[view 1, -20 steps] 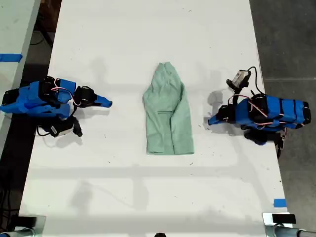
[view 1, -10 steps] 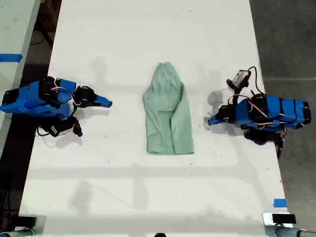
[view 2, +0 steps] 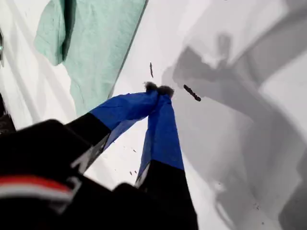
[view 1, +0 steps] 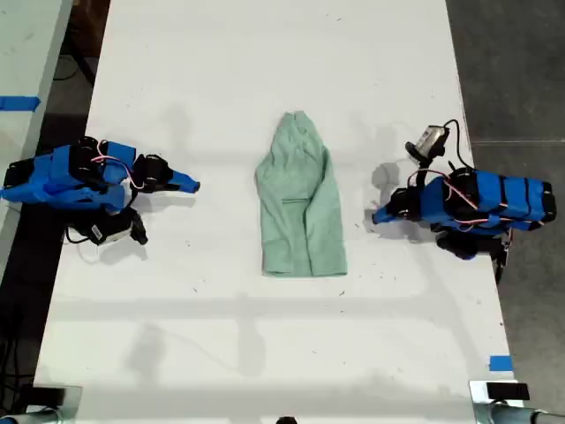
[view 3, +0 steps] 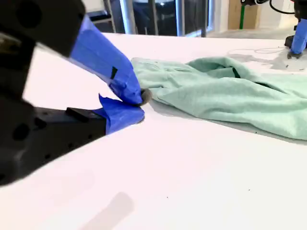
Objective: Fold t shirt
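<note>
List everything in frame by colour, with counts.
Mint green: 1, the t shirt
Blue: 2, my first gripper and my second gripper, plus 2 tape strips
White: 1, the table
Total: 6

My first hand (view 2: 157,91) closed, second hand (view 3: 136,103) closed
</note>
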